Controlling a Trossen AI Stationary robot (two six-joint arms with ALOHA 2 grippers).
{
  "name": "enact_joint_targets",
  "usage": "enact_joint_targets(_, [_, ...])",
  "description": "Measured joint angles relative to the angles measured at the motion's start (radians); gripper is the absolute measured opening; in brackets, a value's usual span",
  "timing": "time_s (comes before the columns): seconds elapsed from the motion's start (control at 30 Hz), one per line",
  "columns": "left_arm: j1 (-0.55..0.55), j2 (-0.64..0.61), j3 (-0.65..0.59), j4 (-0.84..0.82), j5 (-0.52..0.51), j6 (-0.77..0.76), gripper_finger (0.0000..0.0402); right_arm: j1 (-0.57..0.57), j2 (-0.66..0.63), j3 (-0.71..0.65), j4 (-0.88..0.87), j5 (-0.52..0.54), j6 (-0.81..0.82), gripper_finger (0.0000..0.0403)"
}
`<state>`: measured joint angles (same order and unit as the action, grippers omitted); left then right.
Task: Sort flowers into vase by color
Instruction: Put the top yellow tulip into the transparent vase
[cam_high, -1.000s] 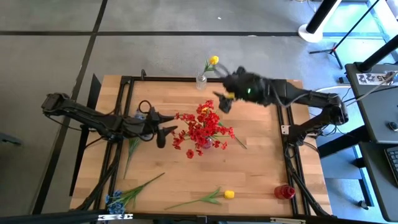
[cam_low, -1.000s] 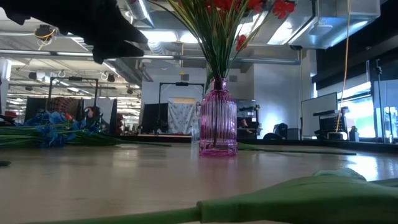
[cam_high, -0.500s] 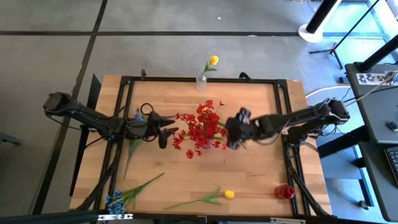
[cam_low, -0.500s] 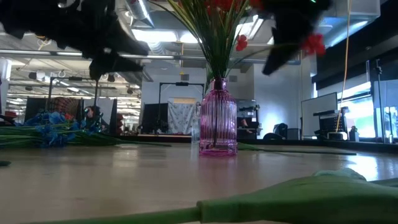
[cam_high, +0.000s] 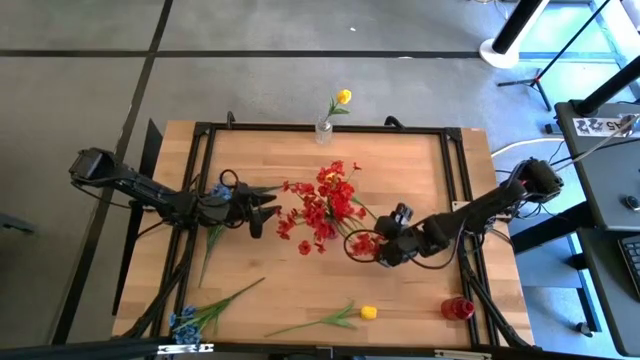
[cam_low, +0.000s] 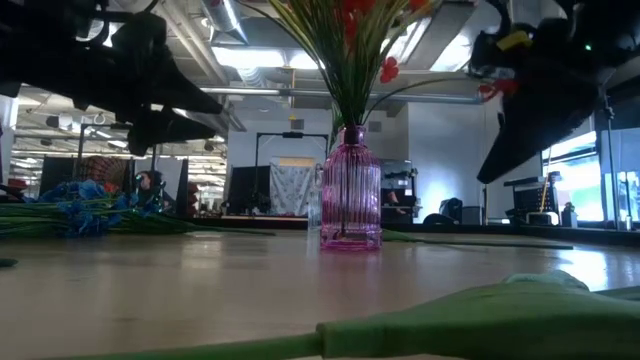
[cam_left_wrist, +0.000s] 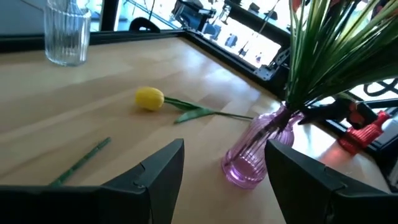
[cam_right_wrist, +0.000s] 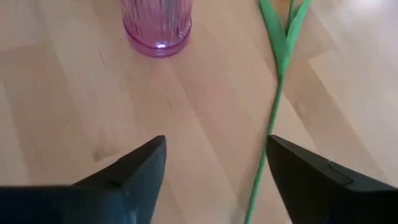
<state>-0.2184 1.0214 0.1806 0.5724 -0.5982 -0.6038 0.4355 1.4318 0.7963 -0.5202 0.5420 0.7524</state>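
Observation:
Red sprays stand in a pink ribbed vase at mid table. One yellow tulip stands in a clear vase at the far edge. Another tulip lies near the near edge. Blue flowers lie at the near left corner, and one blue stem lies by the left arm. My left gripper is open, left of the pink vase. My right gripper is open, right of it, beside a red spray that leans outward. My right gripper has nothing between its fingers in the right wrist view. Whether its outer side touches the leaning red spray cannot be told.
A loose green stem with leaves lies on the table under the right gripper, right of the pink vase. A red object stands at the near right corner. A black frame rims the table. The left wrist view shows the clear glass vase.
My right gripper has swung from the far edge, beside the clear vase with the tulip, toward the near edge and down. It now sits low, right of the pink vase. A red spray now leans out toward it.

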Motion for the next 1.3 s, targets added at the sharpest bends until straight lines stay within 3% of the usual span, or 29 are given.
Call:
enact_joint_targets(0.27, [0.0, 0.0, 0.0, 0.0, -0.015, 0.027, 0.0218, -0.003, 0.011, -0.061, 0.106, 0.007, 0.006, 0.0159])
enact_joint_targets(0.47, [0.0, 0.0, 0.0, 0.013, -0.056, 0.069, 0.0218, -0.006, 0.046, -0.059, 0.103, 0.011, 0.009, 0.0114])
enact_joint_targets(0.77, [0.0, 0.0, 0.0, 0.018, -0.065, 0.091, 0.0218, -0.064, 0.125, -0.061, -0.031, -0.019, 0.142, 0.0104])
enact_joint_targets(1.0, [0.0, 0.0, 0.0, 0.011, -0.065, 0.101, 0.0218, -0.062, 0.012, -0.042, -0.023, -0.022, 0.097, 0.0104])
enact_joint_targets(1.3, [0.0, 0.0, 0.0, 0.011, -0.065, 0.101, 0.0218, -0.037, -0.204, 0.038, -0.028, -0.012, -0.11, 0.0104])
